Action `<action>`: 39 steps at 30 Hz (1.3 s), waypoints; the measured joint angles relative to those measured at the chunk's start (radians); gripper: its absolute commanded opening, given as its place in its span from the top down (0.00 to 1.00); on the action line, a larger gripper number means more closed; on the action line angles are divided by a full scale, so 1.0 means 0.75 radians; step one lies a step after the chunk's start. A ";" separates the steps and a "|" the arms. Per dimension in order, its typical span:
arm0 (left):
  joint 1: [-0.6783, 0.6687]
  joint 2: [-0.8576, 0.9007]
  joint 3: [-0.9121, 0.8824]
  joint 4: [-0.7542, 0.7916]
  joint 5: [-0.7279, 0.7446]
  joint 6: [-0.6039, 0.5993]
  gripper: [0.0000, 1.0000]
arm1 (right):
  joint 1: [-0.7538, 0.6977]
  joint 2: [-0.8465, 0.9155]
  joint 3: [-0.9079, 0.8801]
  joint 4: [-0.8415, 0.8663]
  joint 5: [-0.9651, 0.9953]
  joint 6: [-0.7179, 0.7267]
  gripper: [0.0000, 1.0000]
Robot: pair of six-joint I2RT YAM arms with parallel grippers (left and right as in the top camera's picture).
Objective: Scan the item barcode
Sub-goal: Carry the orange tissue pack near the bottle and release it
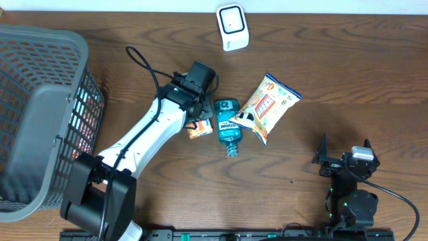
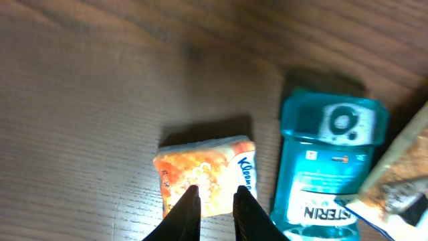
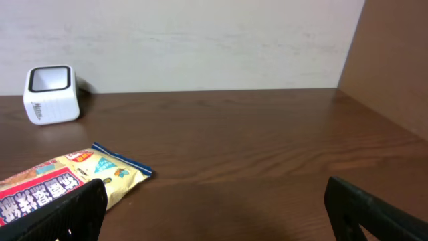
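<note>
A small orange tissue pack (image 2: 204,171) lies on the wooden table, left of a teal mouthwash bottle (image 2: 331,167). My left gripper (image 2: 217,197) stands over the pack's near edge, its fingers nearly closed above the soft wrapper. From overhead the pack (image 1: 198,130) peeks out under the left gripper (image 1: 198,119), with the bottle (image 1: 227,126) and a yellow snack bag (image 1: 269,107) to its right. The white barcode scanner (image 1: 232,27) stands at the far edge, also the scanner (image 3: 50,95) in the right wrist view. My right gripper (image 3: 214,211) rests open at the front right, holding nothing.
A large grey mesh basket (image 1: 40,114) fills the left side of the table. The snack bag (image 3: 67,181) overlaps the bottle's right side. A brown side panel (image 3: 394,67) rises to the right of the right arm (image 1: 348,167).
</note>
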 measured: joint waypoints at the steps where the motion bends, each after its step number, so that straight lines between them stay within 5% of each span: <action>1: 0.000 0.006 -0.012 0.002 0.000 -0.012 0.81 | 0.000 0.000 0.000 0.000 0.000 0.000 0.01; 21: 0.000 0.173 -0.036 0.020 0.034 -0.123 0.82 | 0.000 0.000 0.000 0.000 0.000 0.000 0.01; 23: 0.000 0.207 -0.036 0.024 0.048 -0.127 0.92 | 0.000 0.000 0.000 0.000 0.000 0.000 0.01; 32: 0.007 0.211 -0.033 0.020 0.071 -0.117 0.92 | 0.000 0.000 0.000 0.000 0.000 0.000 0.01; 34: 0.007 0.194 -0.024 0.013 0.081 -0.086 0.78 | 0.000 0.000 0.000 0.000 0.001 0.000 0.01; 38: 0.007 0.069 0.042 0.005 0.102 -0.003 0.01 | 0.000 0.000 0.000 0.000 0.000 0.000 0.01; 39: 0.007 0.025 0.064 0.003 0.104 0.017 0.02 | 0.000 0.000 0.000 0.000 0.000 0.000 0.01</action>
